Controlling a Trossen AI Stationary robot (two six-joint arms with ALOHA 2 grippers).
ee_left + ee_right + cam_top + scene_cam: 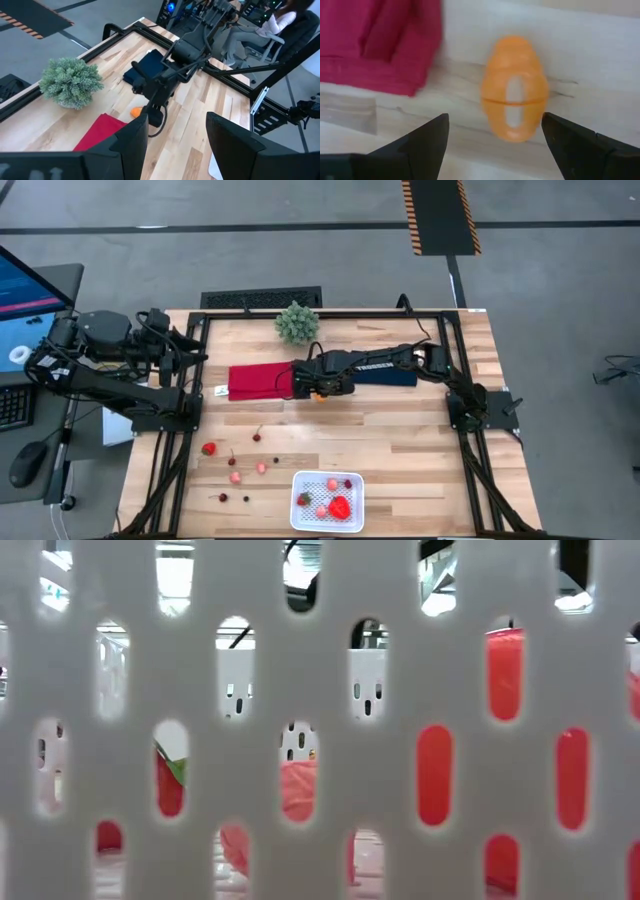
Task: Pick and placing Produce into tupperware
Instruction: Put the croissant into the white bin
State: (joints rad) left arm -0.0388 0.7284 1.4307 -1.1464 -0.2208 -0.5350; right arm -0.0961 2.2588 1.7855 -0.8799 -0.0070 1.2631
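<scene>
Hovering low over counter [400,430], right pincer [495,135] spread wide w/ orange fruit [514,95] between fingers, untouched, beside red cloth [255,380]. Tupperware [327,500] near front edge; left pincer [177,135] parked, half-open.

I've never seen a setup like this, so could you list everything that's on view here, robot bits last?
tupperware: one, white, table's near edge, holding a large red piece, strawberry and pinkish pieces.
loose fruits: about eight, red, pink and dark, on the wood left of the tupperware.
orange fruit: one, orange, on the wood beside the red cloth.
red cloth: one, folded, mid-table.
navy cloth: one, right of the red one, partly under the right arm.
green plant: one, bushy, far edge.
person: one, seated beyond the table.
right end effector: open, fingers either side of the orange fruit, not gripping it.
left end effector: open, empty, raised at the table's left.
</scene>
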